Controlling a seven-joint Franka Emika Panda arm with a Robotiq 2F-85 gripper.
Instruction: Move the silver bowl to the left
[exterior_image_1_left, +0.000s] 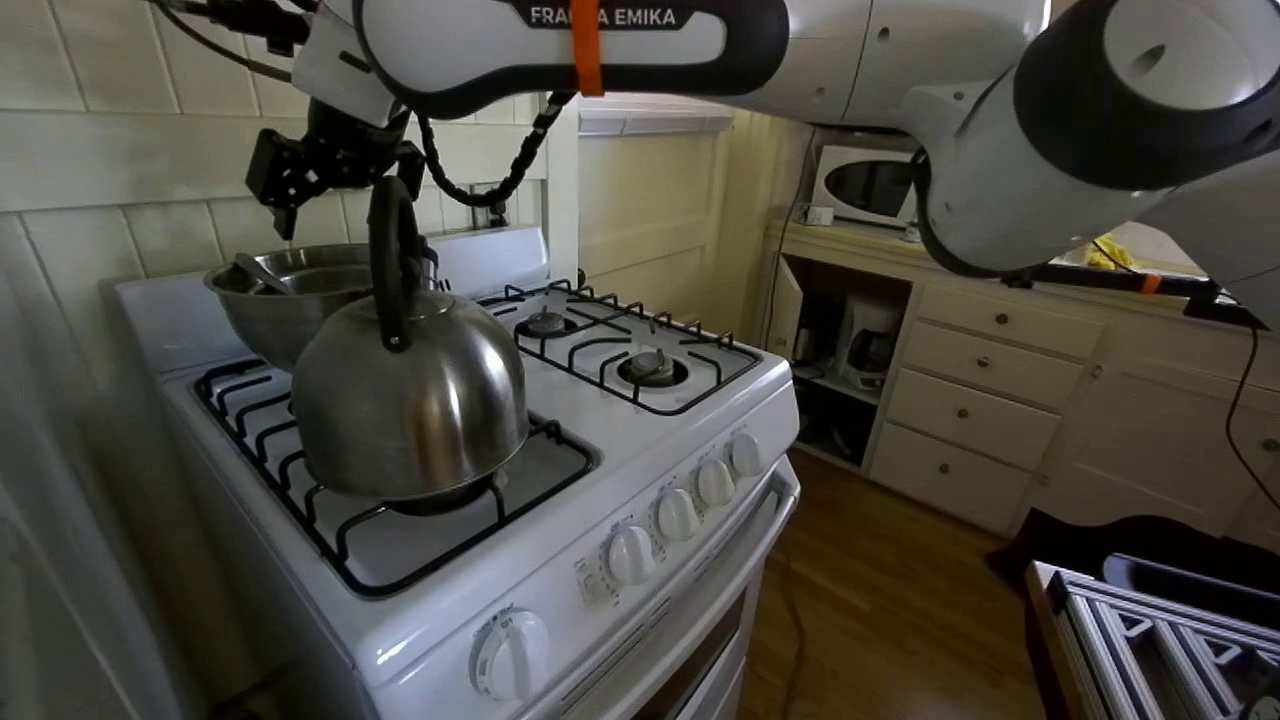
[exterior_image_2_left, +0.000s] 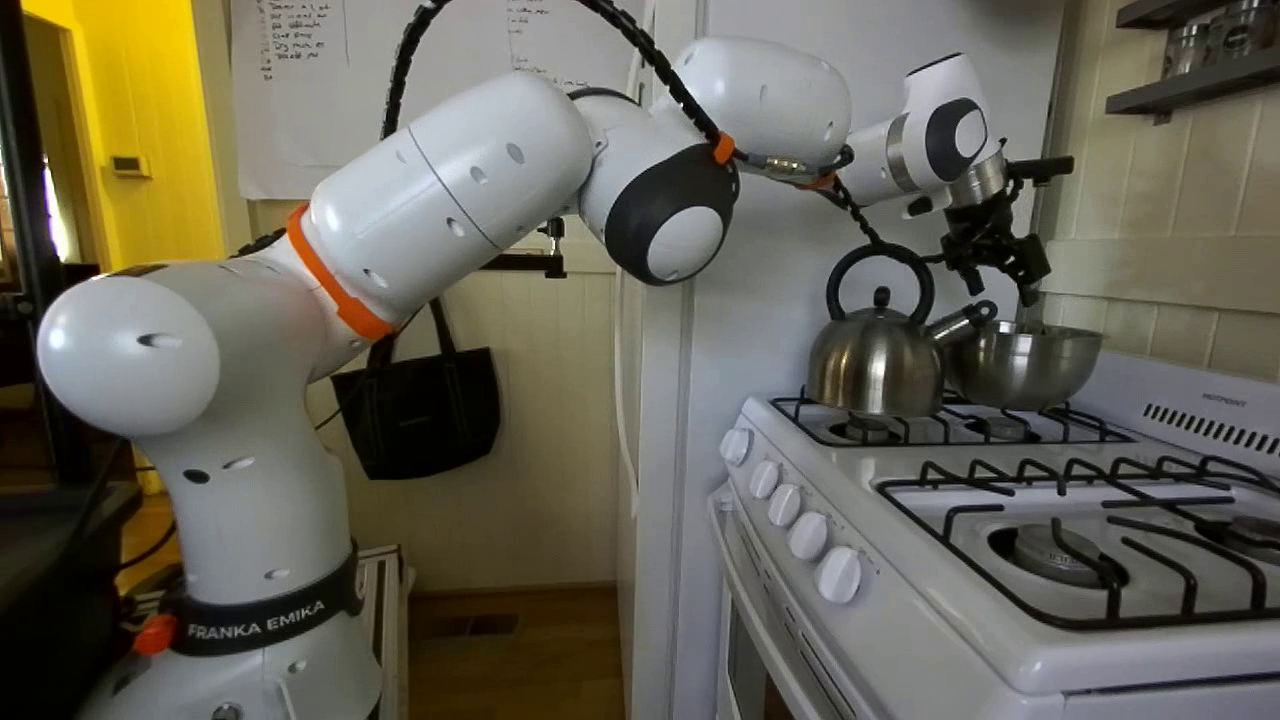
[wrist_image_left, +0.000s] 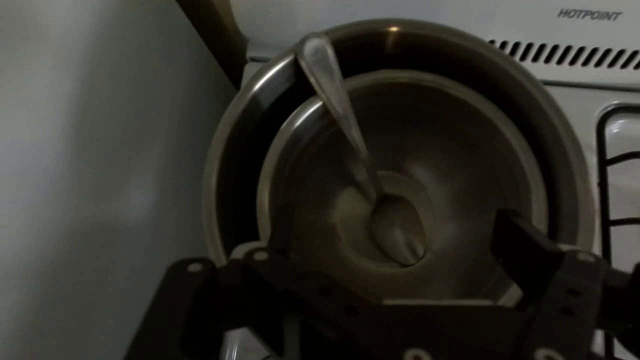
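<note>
So, spoon (wrist_image_left: 356, 139) in silver bowl (wrist_image_left: 475, 145), inside larger bowl (exterior_image_2_left: 1032, 370).

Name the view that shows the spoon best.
Wrist view: from above, the whole spoon shows, its tip in the inner bowl. In an exterior view, only part of its handle shows. In an exterior view, the outer bowl hides its tip; any handle is unclear.

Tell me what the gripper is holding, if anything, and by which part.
Nothing is held: the gripper stands open above the inner silver bowl, and the spoon resting in it is ungripped.
</note>
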